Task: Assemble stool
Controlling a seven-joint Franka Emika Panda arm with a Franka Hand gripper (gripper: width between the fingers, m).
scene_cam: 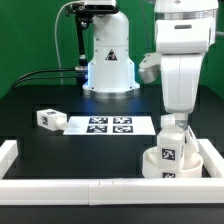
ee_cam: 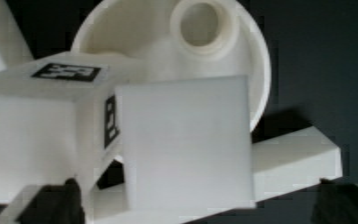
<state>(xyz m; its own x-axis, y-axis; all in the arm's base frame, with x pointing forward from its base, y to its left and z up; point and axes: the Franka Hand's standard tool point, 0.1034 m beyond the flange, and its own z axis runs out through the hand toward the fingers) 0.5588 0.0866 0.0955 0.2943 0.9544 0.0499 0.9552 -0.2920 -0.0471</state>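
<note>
The round white seat [scene_cam: 152, 166] rests in the corner of the white rails at the exterior view's right front. In the wrist view the seat [ee_cam: 131, 40] shows a round hole in it. A white block leg [scene_cam: 169, 148] with marker tags stands on the seat, directly under my gripper [scene_cam: 173, 126]. In the wrist view the leg [ee_cam: 176, 150] fills the middle, between my two dark fingertips. My gripper [ee_cam: 197, 203] is open around it: one fingertip [ee_cam: 345, 203] stands clear of the leg's side. A second leg [scene_cam: 48, 118] lies loose at the exterior view's left.
The marker board [scene_cam: 108, 125] lies flat mid-table. White border rails run along the front [scene_cam: 80, 186] and the exterior view's right [scene_cam: 212, 158]. The arm's base [scene_cam: 108, 60] and cables stand at the back.
</note>
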